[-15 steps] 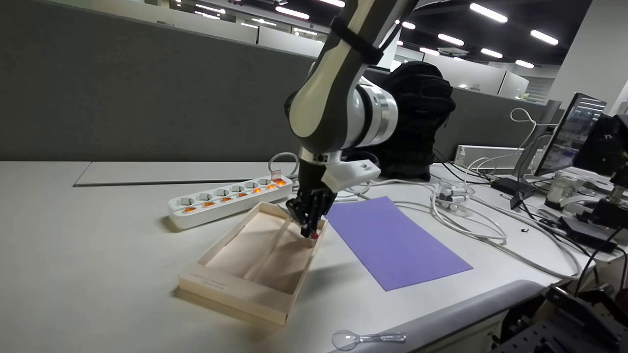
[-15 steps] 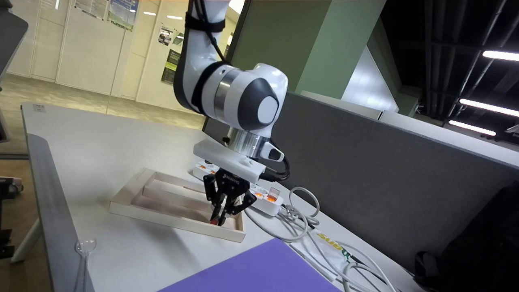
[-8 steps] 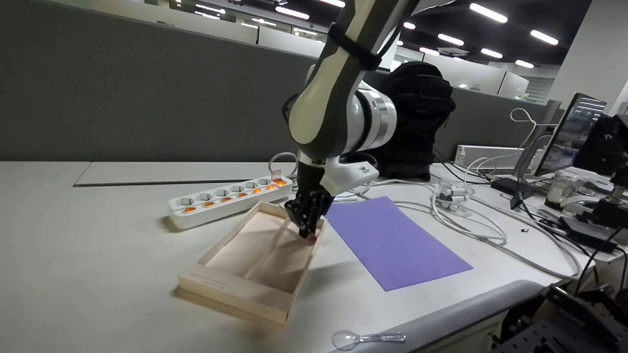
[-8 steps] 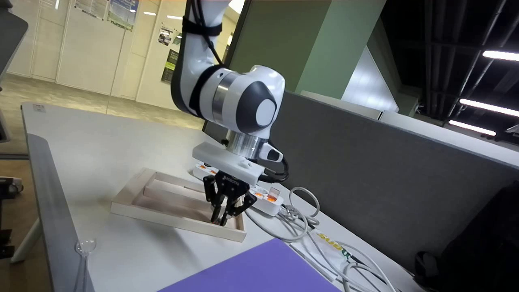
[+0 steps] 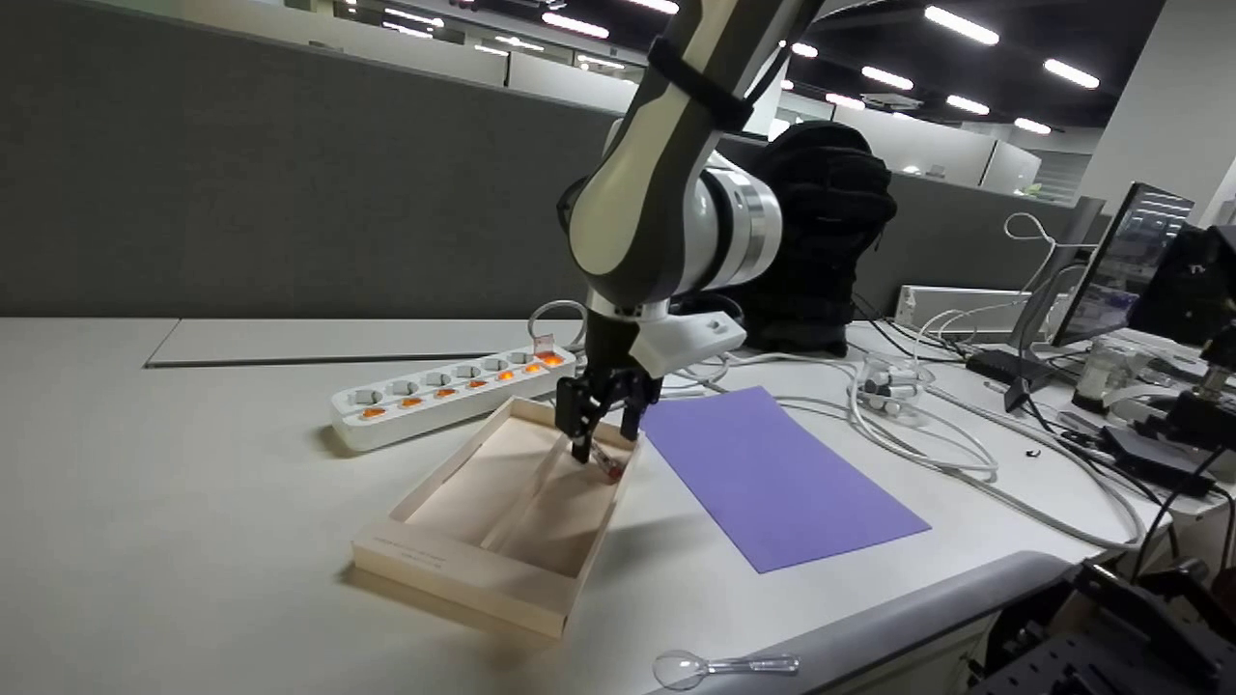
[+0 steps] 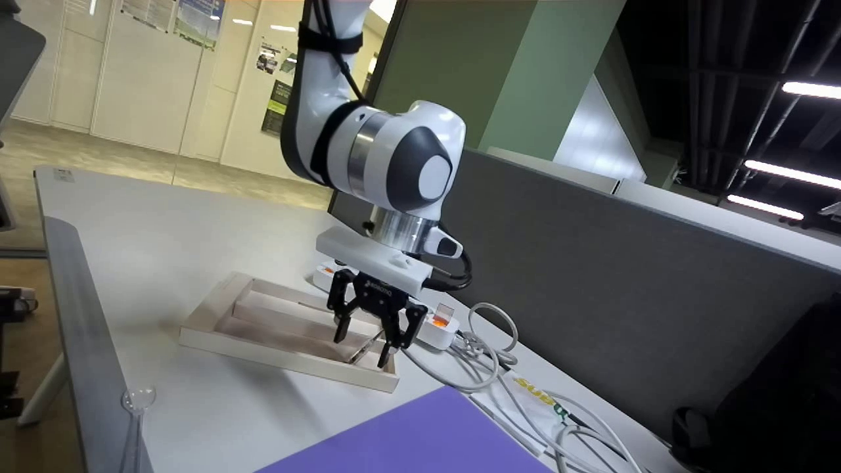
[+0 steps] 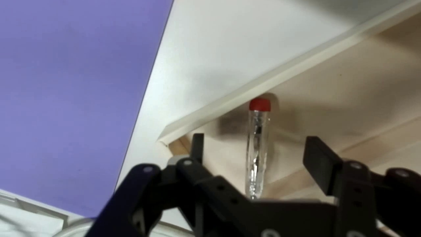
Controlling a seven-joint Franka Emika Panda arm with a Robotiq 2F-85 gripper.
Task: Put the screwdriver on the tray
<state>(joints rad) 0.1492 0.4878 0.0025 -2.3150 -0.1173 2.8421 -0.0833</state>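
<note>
screwdriver [image 7: 258, 146], clear-handled with a red cap: inside the pale beige tray [image 5: 463, 584], cap end just beside the long rim that faces the purple mat [image 5: 777, 478]. far end is hidden in the wrist view; cannot tell whether it lies flat or leans on the divider [image 5: 526, 493].

tool [image 6: 363, 347]: spread wide, one finger [image 7: 319, 164] on each side of the screwdriver, gaps visible both sides, nothing gripped.

status, judged: placement looks done; the screwdriver appears to rest in the tray unaided. left: raise the tool and back off without brushing handle or rim.

counts: screwdriver, 1. tray, 1, with 1 divider making 2 long compartments. tool, 1, with 2 fingers. on the worktop [image 5: 193, 502]: purple mat, 1; white power strip [image 5: 454, 398], 1; clear spoon [image 5: 748, 665], 1; black backpack [image 5: 821, 232], 1.
</note>
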